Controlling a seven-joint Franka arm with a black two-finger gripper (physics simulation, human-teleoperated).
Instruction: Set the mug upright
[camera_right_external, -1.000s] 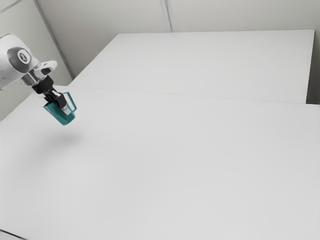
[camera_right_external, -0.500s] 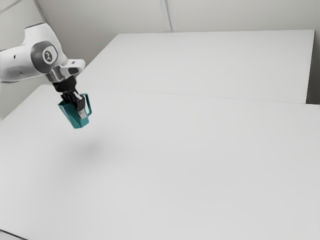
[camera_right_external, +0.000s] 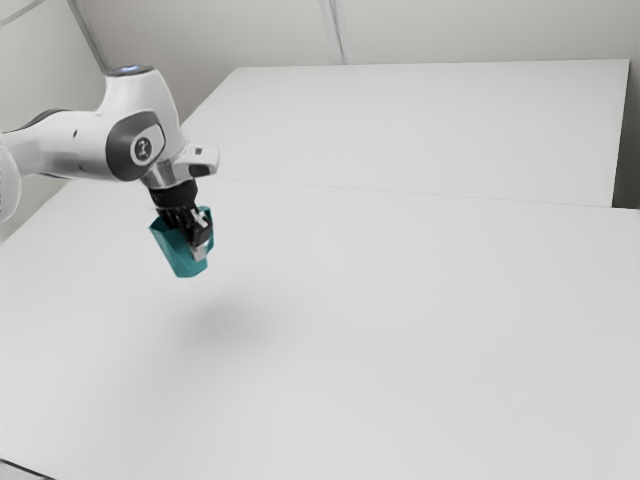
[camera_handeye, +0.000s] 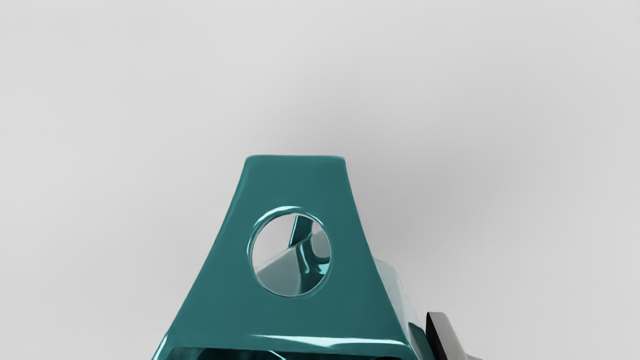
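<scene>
The teal mug (camera_right_external: 178, 252) hangs above the white table in the exterior view, tilted, with its rim toward the upper left and its base lower. My gripper (camera_right_external: 199, 246) is shut on it, and the mug's handle rises beside the fingers on the exterior view's right. In the wrist view, the teal mug (camera_handeye: 295, 315) spreads up from the bottom edge, with a round opening in its surface. Of my gripper (camera_handeye: 320, 347) there, one grey fingertip lies against the mug's side; the other is hidden by the mug.
A broad white table (camera_right_external: 400, 330) stretches below the mug, with the mug's soft shadow on it. Another white surface (camera_right_external: 430, 125) adjoins its far edge, in front of pale walls. A dark line crosses the exterior view's lower left corner.
The arm has carried the mug toward the exterior view's right and a little down in that view. The hand has turned somewhat, and the mug is still held.
</scene>
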